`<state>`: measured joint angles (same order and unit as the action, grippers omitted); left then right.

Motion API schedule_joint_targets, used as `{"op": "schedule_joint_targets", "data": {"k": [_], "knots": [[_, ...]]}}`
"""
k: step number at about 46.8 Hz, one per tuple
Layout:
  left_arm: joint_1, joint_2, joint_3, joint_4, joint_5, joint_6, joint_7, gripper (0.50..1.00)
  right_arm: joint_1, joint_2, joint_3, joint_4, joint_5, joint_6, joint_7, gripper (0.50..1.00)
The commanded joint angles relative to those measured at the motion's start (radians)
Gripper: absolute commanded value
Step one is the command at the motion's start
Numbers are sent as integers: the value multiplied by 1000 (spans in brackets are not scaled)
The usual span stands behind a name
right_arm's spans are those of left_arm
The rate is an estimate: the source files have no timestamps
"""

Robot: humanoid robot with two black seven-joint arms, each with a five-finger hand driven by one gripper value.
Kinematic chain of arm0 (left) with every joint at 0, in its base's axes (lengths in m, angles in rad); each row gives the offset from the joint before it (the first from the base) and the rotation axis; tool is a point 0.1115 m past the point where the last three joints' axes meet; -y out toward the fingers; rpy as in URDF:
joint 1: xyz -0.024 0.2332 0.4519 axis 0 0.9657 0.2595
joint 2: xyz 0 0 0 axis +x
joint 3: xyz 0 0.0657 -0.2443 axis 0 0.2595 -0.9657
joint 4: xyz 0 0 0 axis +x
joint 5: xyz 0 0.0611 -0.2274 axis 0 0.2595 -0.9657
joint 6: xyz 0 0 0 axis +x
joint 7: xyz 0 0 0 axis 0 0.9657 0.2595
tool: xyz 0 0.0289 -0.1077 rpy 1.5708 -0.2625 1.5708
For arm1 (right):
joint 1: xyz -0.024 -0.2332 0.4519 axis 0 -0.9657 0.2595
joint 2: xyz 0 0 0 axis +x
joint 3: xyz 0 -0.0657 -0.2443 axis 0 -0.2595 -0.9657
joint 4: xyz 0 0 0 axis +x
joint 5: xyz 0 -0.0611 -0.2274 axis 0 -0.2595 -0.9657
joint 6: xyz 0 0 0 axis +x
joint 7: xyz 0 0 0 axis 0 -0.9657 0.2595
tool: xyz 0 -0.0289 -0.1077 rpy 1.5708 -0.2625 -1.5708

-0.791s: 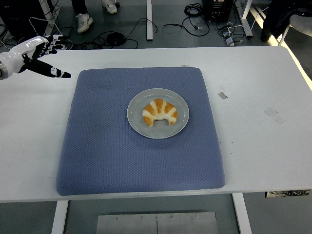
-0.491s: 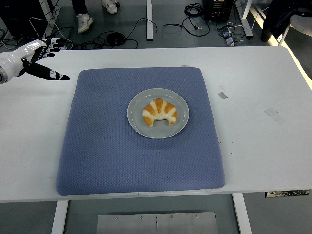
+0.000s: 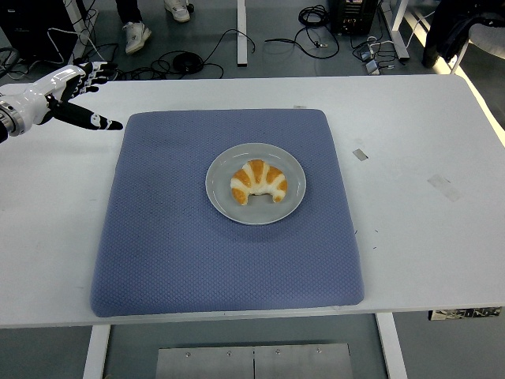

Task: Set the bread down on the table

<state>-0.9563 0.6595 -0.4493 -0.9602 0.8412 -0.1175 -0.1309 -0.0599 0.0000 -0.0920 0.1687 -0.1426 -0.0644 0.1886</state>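
A golden croissant with white stripes, the bread (image 3: pixel 259 181), lies on a grey plate (image 3: pixel 221 197) in the middle of a blue mat (image 3: pixel 173 237). My left hand (image 3: pixel 83 99) hovers over the table's far left corner, well to the upper left of the plate. Its fingers are spread and hold nothing, the thumb pointing towards the mat's corner. My right hand does not show in the head view.
The white table (image 3: pixel 418 229) extends bare around the mat on both sides. Small tape marks (image 3: pixel 360 154) lie to the right of the mat. Cables and a person's shoes (image 3: pixel 136 35) are on the floor beyond the far edge.
My left hand shifted slightly left and back, then came a little to the right towards the mat's corner. The croissant and plate have not moved.
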Motion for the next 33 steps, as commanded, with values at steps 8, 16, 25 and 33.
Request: {"op": "schedule_joint_targets", "data": {"k": [8, 16, 25, 33], "knots": [[1, -4, 11, 1, 1, -1, -59, 989, 0, 0, 0, 0, 0, 0, 0, 1000], [1, -15, 11, 1, -1, -1, -59, 989, 0, 0, 0, 0, 0, 0, 0, 1000], [-1, -17, 11, 1, -1, -4, -58, 989, 0, 0, 0, 0, 0, 0, 0, 1000], [-4, -17, 11, 1, -1, -7, -58, 989, 0, 0, 0, 0, 0, 0, 0, 1000]]}}
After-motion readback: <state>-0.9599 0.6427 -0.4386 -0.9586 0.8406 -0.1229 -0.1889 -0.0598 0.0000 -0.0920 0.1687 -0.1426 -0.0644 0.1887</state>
